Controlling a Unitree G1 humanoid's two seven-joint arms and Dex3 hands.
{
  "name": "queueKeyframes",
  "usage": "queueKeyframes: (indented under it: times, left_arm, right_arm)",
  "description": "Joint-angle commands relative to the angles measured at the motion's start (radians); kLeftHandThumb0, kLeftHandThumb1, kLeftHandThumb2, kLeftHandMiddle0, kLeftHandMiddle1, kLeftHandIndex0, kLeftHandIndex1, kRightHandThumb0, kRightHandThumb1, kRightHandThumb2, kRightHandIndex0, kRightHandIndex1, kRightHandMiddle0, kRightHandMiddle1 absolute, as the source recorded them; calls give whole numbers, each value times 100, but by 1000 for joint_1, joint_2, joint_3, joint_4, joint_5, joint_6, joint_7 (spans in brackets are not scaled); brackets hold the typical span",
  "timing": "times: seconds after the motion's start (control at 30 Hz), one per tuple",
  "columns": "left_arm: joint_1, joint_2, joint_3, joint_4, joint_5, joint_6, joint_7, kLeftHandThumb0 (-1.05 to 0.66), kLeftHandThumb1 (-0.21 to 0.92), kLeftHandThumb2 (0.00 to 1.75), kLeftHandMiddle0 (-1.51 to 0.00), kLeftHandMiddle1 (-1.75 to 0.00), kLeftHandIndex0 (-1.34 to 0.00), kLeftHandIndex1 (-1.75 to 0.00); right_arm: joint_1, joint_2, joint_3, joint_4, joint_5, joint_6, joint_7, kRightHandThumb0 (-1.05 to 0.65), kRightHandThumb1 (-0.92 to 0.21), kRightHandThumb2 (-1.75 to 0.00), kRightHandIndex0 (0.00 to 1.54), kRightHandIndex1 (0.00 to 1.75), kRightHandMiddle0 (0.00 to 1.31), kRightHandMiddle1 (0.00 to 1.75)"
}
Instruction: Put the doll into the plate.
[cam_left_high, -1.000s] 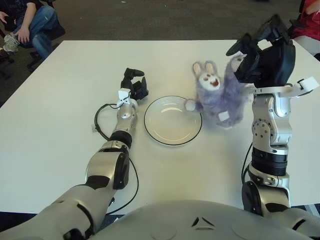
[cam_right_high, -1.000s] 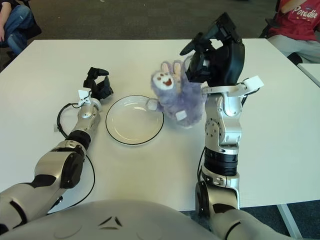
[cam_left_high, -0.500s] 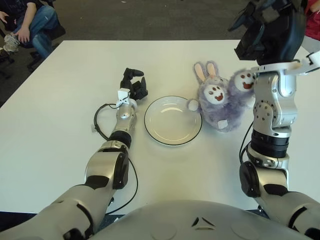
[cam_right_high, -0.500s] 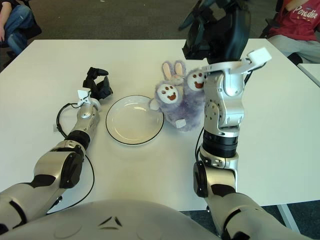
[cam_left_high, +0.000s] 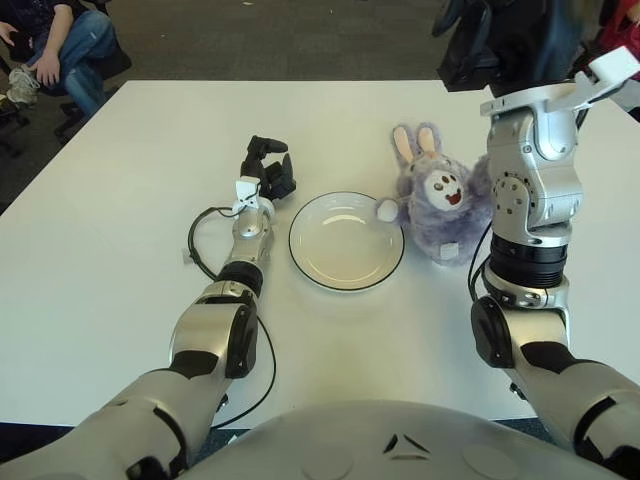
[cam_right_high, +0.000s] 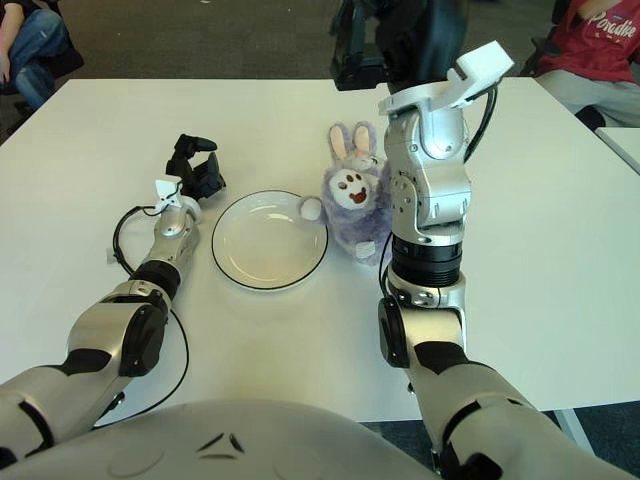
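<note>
Near the centre of the frame, a purple stuffed rabbit doll (cam_left_high: 436, 205) was seen sitting upright on the white table (cam_left_high: 120, 200), just to the right of an empty white plate (cam_left_high: 346, 240) with a dark rim; one small paw was seen at the plate's right edge, but the body was plainly outside the dish. At the upper right, the right hand (cam_left_high: 495, 45) was raised high above the doll, partly cut off by the top of the frame, and nothing was seen held in it; how far its fingers were spread could not be told. To the left of the plate, the left hand (cam_left_high: 268, 168) was seen with its dark fingers (cam_left_high: 262, 146) curled loosely inward, nothing being gripped. The task was judged not yet done, since the doll had not been placed in the plate. Several risks were judged from this arrangement: the doll, being soft and top-heavy, could be knocked over or pushed further right by the forearm passing just beside it; a grasp taken on the loose fur alone could slip; and the light plate could be nudged out of place if the doll were dragged sideways rather than lifted.
</note>
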Motion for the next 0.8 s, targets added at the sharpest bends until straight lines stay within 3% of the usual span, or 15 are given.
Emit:
queueKeyframes:
  times: [0.0, 0.27, 0.47, 0.67, 0.77]
  left_arm:
    - [107, -6, 4, 63, -10, 19, -12, -40, 58, 98, -100, -175, -40, -175]
    - [109, -11, 4, 65, -6, 18, 2, -40, 58, 98, -100, -175, -41, -175]
    - [116, -21, -8, 61, 8, 7, 17, -40, 59, 98, -100, -175, -40, -175]
    - [120, -23, -20, 55, 16, 13, 20, -40, 59, 97, -101, -175, -40, -175]
    - [120, -18, -21, 55, 16, 16, 18, -40, 60, 96, -99, -175, -39, -175]
  right_arm:
    - [-33, -5, 4, 10, -25, 10, -7, 0, -2, -161, 80, 174, 68, 163]
    - [-19, 13, 9, -18, -29, 57, -10, 0, -7, -153, 78, 175, 70, 152]
    - [81, 17, -12, -60, 7, 31, 27, 0, -7, -157, 78, 175, 62, 166]
    - [250, -2, -48, -121, 51, -31, 103, 0, -7, -160, 77, 173, 60, 174]
    - [276, -7, -50, -124, 47, -60, 121, 0, -4, -161, 81, 167, 62, 174]
